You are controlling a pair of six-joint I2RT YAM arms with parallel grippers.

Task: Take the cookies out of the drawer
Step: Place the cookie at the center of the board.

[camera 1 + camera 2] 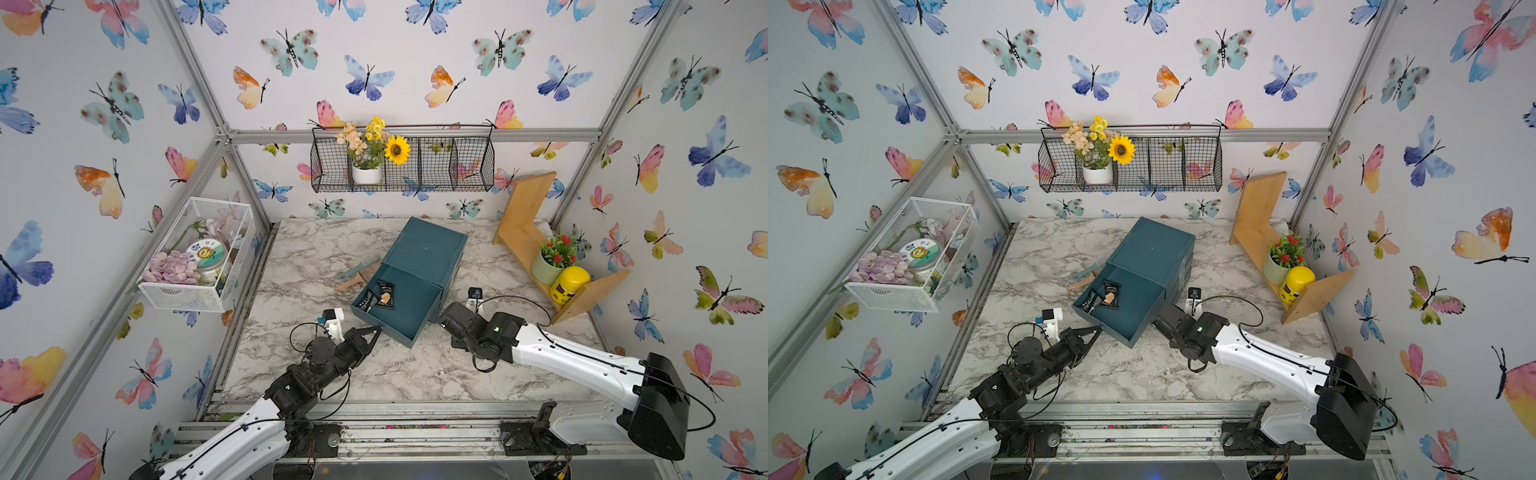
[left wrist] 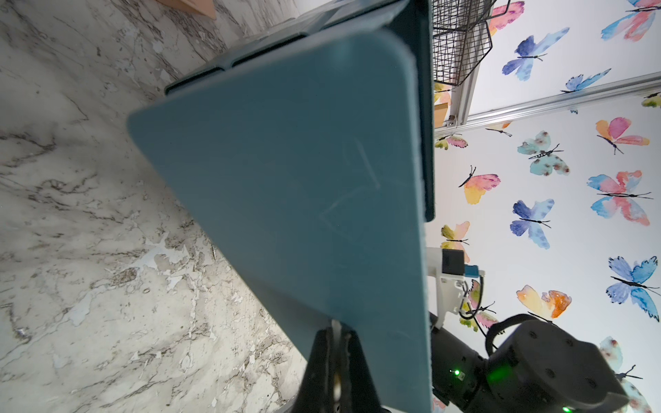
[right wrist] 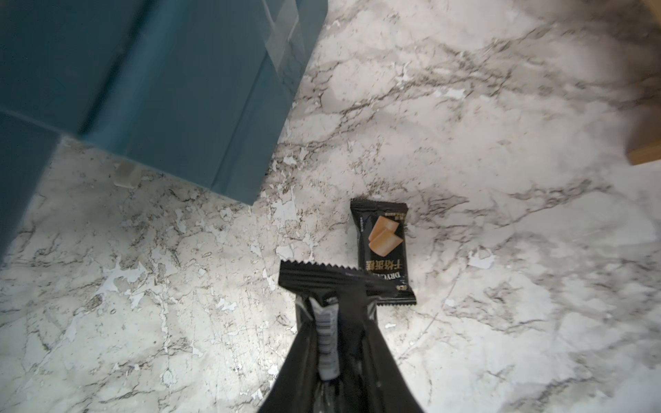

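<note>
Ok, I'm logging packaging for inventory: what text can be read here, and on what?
"DRYCH…": black packet on the table, cut off by the barcode packet; the Chinese characters beside it are not clear enough to quote.
On the barcode packet: bars only, digits blurred.
Drawer packets, round tin, yellow jar: print too small to read.

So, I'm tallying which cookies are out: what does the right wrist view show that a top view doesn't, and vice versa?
Right wrist only: a black wrapped cookie packet lying on the marble tabletop, and a second black packet held in the right gripper. Top view only: more black packets inside the open teal drawer. Both: the teal plastic cabinet and the marble tabletop.
</note>
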